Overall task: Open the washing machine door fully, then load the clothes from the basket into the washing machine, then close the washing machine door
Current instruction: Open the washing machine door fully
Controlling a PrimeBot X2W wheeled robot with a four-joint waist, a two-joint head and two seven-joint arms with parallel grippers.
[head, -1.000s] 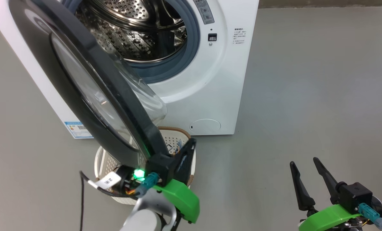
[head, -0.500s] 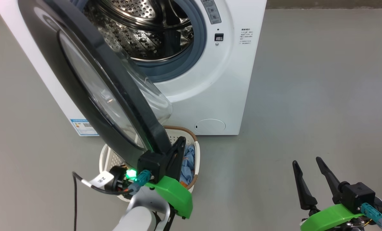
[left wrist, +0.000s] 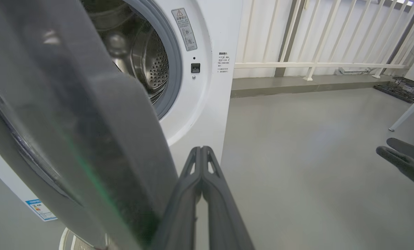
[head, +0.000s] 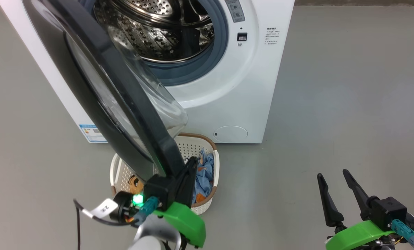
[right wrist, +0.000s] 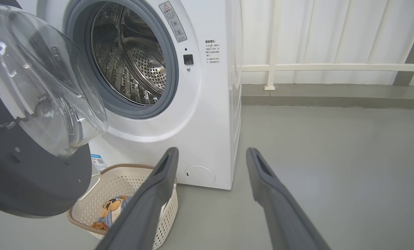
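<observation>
The washing machine (head: 234, 86) stands with its door (head: 137, 104) swung out toward me, steel drum (head: 165, 38) exposed. The door's black rim hangs over the basket (head: 121, 173), which holds the clothes (head: 203, 177), blue with a bear print. My left gripper (head: 193, 161) is shut, empty, lying against the inner side of the door's lower rim; in the left wrist view the closed gripper (left wrist: 201, 150) sits right beside the door (left wrist: 88, 139). My right gripper (head: 332, 173) stands open at lower right, away from everything. The right wrist view shows the open gripper (right wrist: 212, 152), basket (right wrist: 123, 182), clothes (right wrist: 111, 208) and door (right wrist: 36, 86).
Bare grey floor (head: 349, 86) stretches to the right of the machine. Behind it, a white railing (right wrist: 332, 66) runs above a low ledge. A white leg (left wrist: 408, 111) and a dark tray (left wrist: 401, 88) sit far off on the floor.
The camera has shifted. My left gripper has drawn toward me along with the door's lower rim, and the door stands a little wider, uncovering more of the basket and clothes. The right gripper stays put.
</observation>
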